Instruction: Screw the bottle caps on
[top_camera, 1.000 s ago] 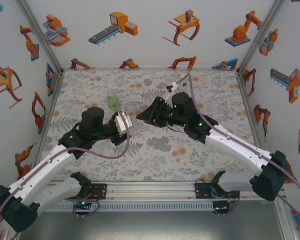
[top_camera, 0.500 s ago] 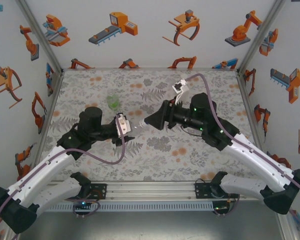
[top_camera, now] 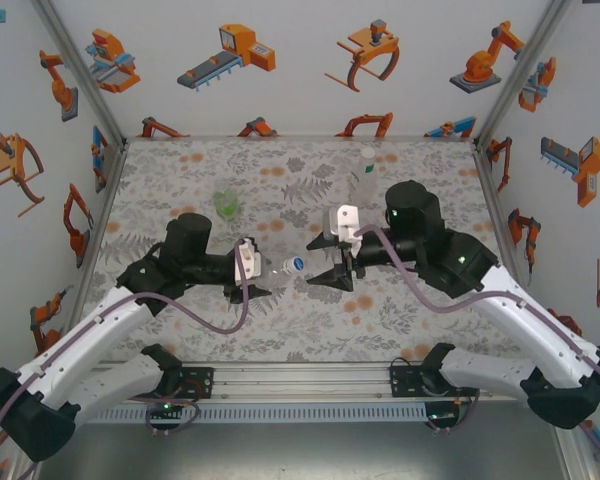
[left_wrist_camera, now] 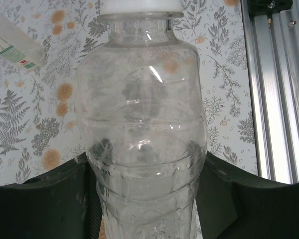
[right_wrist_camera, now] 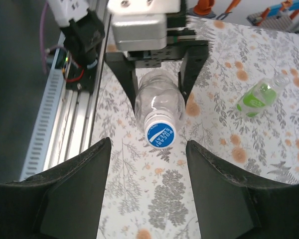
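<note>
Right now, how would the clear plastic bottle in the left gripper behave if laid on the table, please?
The clear plastic bottle looks empty, so probably light. Its round body would likely roll. Thin walls may dent.

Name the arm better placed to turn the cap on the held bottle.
Right. Its hand is open and faces the cap head-on, not touching it. The left hand is shut on the bottle, steadying it.
</note>
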Motion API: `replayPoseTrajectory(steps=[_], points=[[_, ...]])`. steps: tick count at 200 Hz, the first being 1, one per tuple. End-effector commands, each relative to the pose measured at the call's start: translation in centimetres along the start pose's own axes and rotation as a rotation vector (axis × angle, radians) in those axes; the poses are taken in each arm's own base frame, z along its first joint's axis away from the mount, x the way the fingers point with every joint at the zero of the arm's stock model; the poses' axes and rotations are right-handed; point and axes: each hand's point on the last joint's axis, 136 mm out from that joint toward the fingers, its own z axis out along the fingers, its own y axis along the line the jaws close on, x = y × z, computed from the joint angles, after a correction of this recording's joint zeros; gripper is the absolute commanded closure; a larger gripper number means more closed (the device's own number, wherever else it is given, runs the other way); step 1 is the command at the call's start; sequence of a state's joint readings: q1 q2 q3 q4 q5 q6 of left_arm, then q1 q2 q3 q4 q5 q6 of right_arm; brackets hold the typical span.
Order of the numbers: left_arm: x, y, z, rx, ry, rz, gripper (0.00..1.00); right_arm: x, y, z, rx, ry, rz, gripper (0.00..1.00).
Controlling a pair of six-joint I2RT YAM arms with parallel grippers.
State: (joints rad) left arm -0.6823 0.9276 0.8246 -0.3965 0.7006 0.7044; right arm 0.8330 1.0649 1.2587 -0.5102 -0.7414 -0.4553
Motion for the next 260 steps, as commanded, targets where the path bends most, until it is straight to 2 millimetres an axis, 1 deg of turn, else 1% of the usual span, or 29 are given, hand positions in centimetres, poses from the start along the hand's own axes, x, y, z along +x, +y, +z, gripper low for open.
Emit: replayPoseTrajectory(steps=[1, 49, 94, 125, 174, 233, 260], points=[[-1.2, -0.4, -0.3, 0.037, -0.027, 0.023, 1.00, -0.2, 1.2, 0.5, -0.087, -0.020, -0.149, 0.42], [-1.1, -0.3, 0.0, 0.045, -0.022, 0.005, 1.00, 1.1, 0.3, 1.9, -0.052, 0.015, -0.154, 0.43], [-1.2, -0.4, 0.0, 0.046, -0.025, 0.007, 1.00, 1.9, 0.1, 2.7, -0.057, 0.039, -0.142, 0.49], [-1.3, -0.4, -0.1, 0.047, -0.028, 0.010, 1.00, 2.1, 0.0, 3.0, -0.060, 0.050, -0.135, 0.53], [-1.4, -0.4, -0.1, 0.048, -0.032, 0.010, 1.00, 2.2, -0.3, 3.0, -0.045, 0.063, -0.136, 0.58], [-1.5, -0.5, -0.1, 0.053, -0.035, 0.009, 1.00, 2.6, -0.7, 3.2, -0.031, 0.083, -0.131, 0.57], [-1.5, -0.6, -0.1, 0.055, -0.037, 0.011, 1.00, 2.5, -0.8, 3.4, -0.031, 0.079, -0.134, 0.60]])
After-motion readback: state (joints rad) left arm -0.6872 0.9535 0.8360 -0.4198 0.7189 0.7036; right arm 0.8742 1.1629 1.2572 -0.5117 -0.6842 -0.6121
